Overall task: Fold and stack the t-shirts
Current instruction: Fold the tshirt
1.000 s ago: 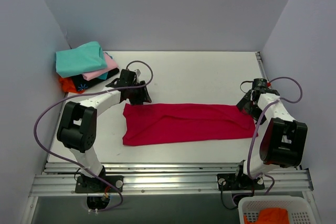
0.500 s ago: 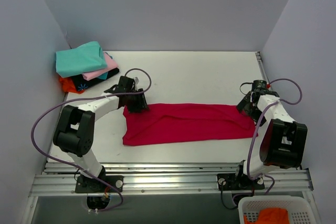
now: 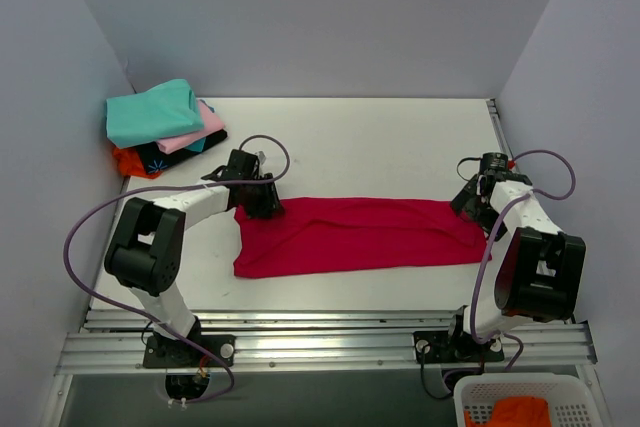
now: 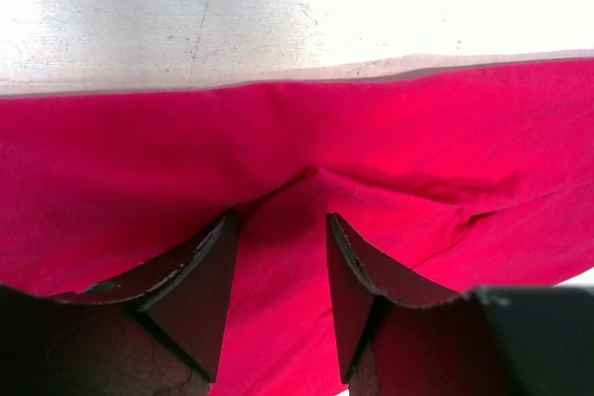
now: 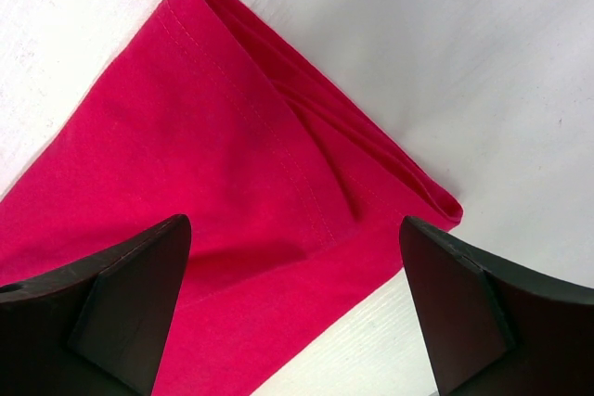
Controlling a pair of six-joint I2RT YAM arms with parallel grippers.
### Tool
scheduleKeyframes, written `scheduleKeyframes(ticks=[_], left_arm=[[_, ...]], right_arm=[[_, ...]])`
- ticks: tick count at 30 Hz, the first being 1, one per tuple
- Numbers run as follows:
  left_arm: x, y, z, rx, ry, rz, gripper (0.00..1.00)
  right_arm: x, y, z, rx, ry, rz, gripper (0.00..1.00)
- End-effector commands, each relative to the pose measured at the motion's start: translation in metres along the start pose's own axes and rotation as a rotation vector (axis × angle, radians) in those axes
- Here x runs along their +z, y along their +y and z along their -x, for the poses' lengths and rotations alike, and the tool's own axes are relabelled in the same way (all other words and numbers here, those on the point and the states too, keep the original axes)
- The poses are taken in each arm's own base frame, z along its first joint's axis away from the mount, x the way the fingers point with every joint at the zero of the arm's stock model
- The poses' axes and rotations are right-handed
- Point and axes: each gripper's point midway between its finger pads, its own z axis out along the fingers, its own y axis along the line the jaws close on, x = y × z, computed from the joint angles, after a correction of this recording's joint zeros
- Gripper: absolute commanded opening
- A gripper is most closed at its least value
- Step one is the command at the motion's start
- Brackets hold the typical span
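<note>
A crimson-red t-shirt (image 3: 360,232) lies folded into a long band across the middle of the table (image 3: 380,137). My left gripper (image 3: 258,202) is down on its far left corner. In the left wrist view the gripper (image 4: 278,220) is open, its fingers (image 4: 200,271) pressed on the red cloth (image 4: 418,136) with a small ridge of it between them. My right gripper (image 3: 470,202) hovers over the shirt's right end. The right wrist view shows it (image 5: 293,224) open wide above the folded corner (image 5: 213,118). Folded teal (image 3: 152,110), pink (image 3: 205,125), black (image 3: 165,155) and orange (image 3: 128,160) t-shirts are stacked at the far left corner.
Grey walls close in the table on the left, back and right. A white basket (image 3: 560,392) holding orange cloth (image 3: 520,412) sits below the table's front edge at the right. A metal rail (image 3: 330,342) runs along the front.
My left gripper has dropped from beside the shirt's far left corner onto the cloth, and its jaws have narrowed a little. The right arm and the shirt have not moved.
</note>
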Motion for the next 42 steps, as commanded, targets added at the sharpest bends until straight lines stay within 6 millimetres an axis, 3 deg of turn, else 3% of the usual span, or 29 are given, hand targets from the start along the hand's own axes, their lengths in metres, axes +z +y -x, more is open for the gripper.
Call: scheduleKeyframes(ticks=[1, 8, 18, 28, 35, 42], left_arm=[[0.002, -0.014, 0.014, 0.021, -0.038, -0.046, 0.51], [0.006, -0.010, 0.007, 0.024, -0.020, -0.037, 0.44], [-0.014, -0.018, 0.039, 0.082, -0.122, -0.011, 0.49], [0.009, -0.006, 0.017, 0.082, -0.033, 0.010, 0.47], [0.015, 0.000, 0.001, 0.082, 0.002, 0.012, 0.46], [0.015, -0.001, -0.001, 0.092, 0.004, 0.011, 0.41]], right_arm=[[-0.010, -0.007, 0.001, 0.008, -0.015, -0.009, 0.90], [-0.008, -0.008, -0.003, 0.017, -0.004, -0.012, 0.90], [-0.008, -0.005, -0.006, 0.026, 0.005, 0.001, 0.90], [-0.009, -0.002, -0.004, 0.024, 0.004, 0.004, 0.90], [-0.006, -0.002, -0.007, 0.028, 0.015, 0.004, 0.90], [-0.005, -0.001, -0.009, 0.033, 0.016, 0.004, 0.90]])
